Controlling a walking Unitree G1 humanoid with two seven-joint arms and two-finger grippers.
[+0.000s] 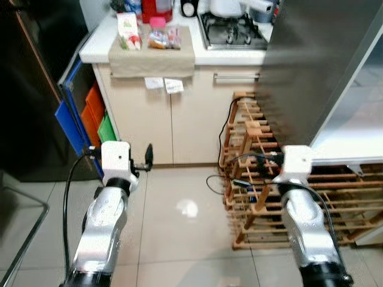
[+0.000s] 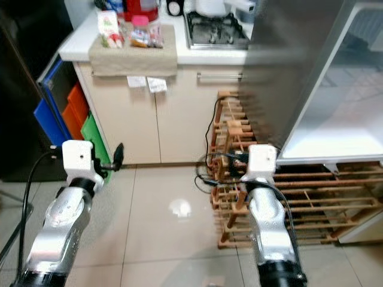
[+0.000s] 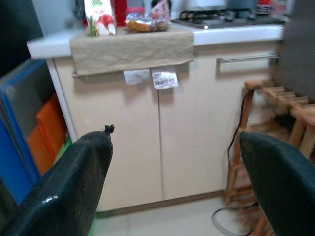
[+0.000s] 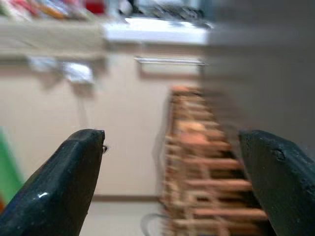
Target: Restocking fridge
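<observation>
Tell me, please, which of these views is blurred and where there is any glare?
Right wrist view: motion-blurred throughout, the wooden rack smeared. Left wrist view: sharp on the cabinet, the near fingers soft. Left eye view: a glare spot on the floor tiles.

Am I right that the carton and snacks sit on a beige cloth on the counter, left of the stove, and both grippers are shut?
Not quite. The carton and snacks do sit on the cloth, left of the stove, but both grippers are open: the left wrist view shows the left gripper spread wide, and the right wrist view shows the same for the right gripper.
</observation>
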